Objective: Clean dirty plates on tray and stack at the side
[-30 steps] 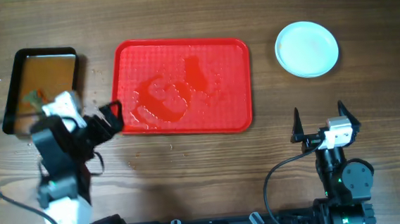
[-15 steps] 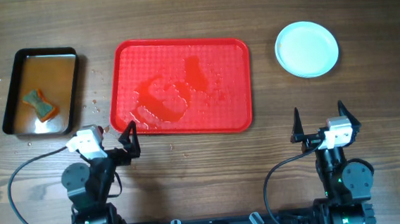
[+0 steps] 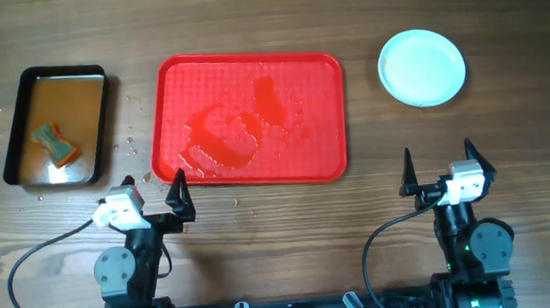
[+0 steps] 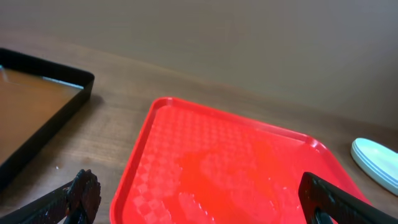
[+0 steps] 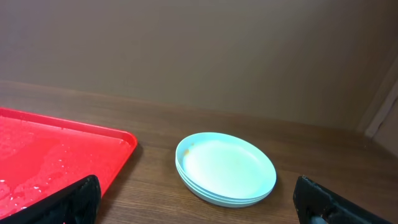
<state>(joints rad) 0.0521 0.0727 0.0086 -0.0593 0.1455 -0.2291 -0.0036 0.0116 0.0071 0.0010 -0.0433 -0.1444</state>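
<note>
Left arm back from pan [image 3: 76,105] to lower left; left tool [image 3: 153,187] and right tool [image 3: 438,157] spread, empty. Plates [image 3: 422,67] stacked upper right; tray [image 3: 323,73] bare, wet, centre. Task looks done; just hold at rest.

The wooden worktop [image 3: 261,233] carries a black pan [image 3: 60,70] at the left, a red tray [image 3: 309,84] in the middle and stacked plates [image 3: 422,67] at the right, all well apart. Small droplets [image 3: 130,140] speckle the wood between pan and tray.
</note>
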